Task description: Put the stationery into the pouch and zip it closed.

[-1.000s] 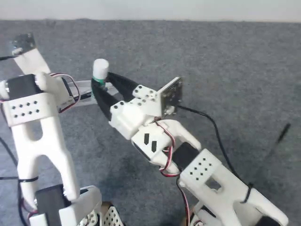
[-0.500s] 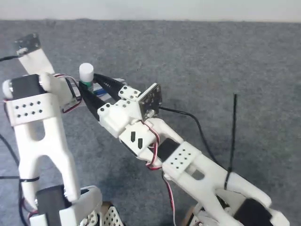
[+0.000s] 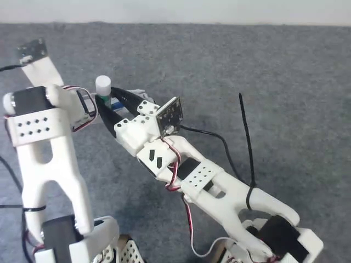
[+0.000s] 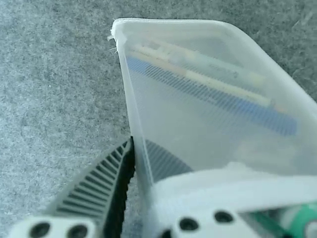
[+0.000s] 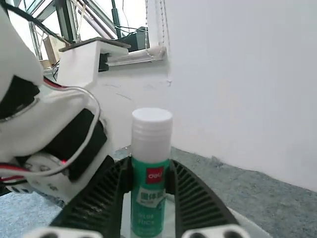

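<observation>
Glue stick (image 5: 151,134): smooth cylinder, white cap, green label. It stands upright, clamped between the black ribbed fingers of my right gripper (image 5: 148,171). The high view places it far left, just beside my left arm (image 3: 44,123).

Pouch (image 4: 208,114): translucent soft plastic with pens (image 4: 213,96) inside. The left wrist view shows its wall pinched in my left gripper (image 4: 141,166), over grey carpet (image 4: 54,89).

White-capped green glue stick (image 3: 103,87) stands upright at the frame's upper left. Translucent pouch (image 4: 198,119) holds blue-white stationery (image 4: 218,91).
</observation>
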